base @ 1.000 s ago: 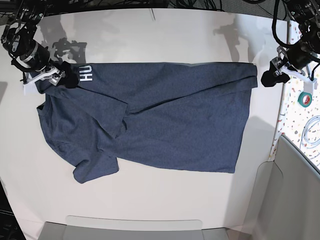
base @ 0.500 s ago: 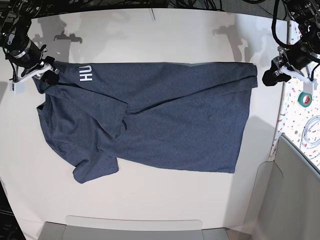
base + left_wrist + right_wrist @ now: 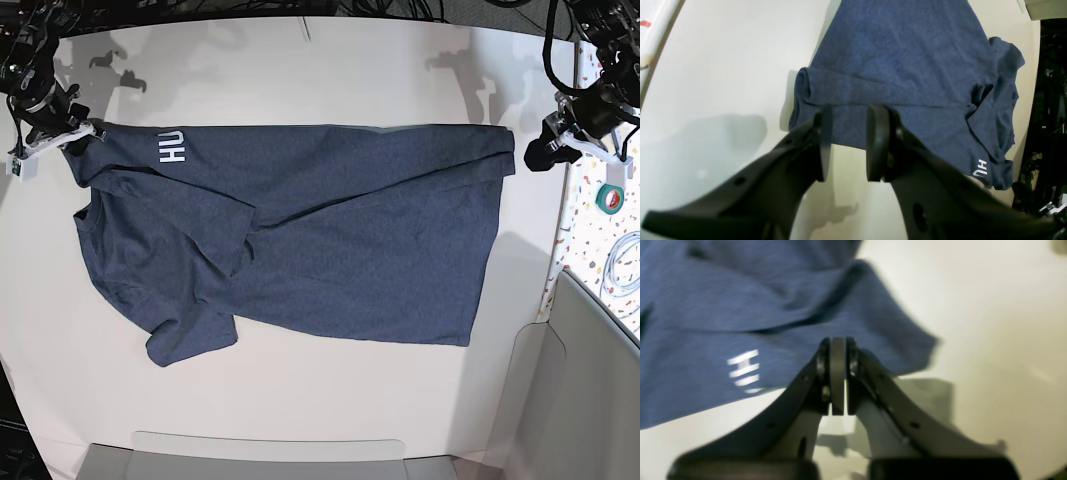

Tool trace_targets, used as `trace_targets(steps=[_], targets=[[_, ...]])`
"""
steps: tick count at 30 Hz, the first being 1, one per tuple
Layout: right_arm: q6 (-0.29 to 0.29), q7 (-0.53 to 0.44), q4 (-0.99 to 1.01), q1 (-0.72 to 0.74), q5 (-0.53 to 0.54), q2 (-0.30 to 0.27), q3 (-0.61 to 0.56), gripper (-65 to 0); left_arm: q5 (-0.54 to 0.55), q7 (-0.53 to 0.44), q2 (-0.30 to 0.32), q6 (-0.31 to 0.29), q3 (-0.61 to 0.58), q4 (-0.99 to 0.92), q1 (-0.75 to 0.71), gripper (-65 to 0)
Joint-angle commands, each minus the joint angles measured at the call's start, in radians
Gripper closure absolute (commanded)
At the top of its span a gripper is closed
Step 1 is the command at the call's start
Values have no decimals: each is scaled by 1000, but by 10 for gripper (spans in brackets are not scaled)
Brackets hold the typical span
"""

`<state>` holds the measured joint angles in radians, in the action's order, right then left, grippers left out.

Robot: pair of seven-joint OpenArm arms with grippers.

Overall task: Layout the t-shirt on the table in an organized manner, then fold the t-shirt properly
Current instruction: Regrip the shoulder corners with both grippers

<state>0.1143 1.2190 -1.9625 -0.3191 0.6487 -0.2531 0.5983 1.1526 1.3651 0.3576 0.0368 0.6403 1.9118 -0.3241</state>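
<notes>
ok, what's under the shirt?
The white table, bare on every side of the shirt. A strip along the shirt's far edge is folded over onto the body, white "HU" showing. Anything else beneath the cloth is covered and can't be seen.

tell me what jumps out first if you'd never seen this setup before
The dark blue t-shirt dominates, spread sideways across the middle of the white table, with white letters near its far corner by the right gripper. That gripper's jaws are shut with no cloth between them. At the shirt's other end the left gripper hovers over a folded-over hem, jaws parted and empty.
</notes>
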Motion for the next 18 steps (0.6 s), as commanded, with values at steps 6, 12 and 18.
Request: trace_targets(steps=[6, 12, 18], targets=[[3, -94, -7, 4, -192, 10, -1, 0, 22, 4, 14, 4, 3, 13, 3, -158], [3, -226, 127, 7, -335, 22, -99, 0, 22, 7, 16, 4, 0, 13, 3, -158], [3, -258, 142, 10, -421, 19, -127, 0, 22, 6, 107, 4, -208, 12, 6, -158]])
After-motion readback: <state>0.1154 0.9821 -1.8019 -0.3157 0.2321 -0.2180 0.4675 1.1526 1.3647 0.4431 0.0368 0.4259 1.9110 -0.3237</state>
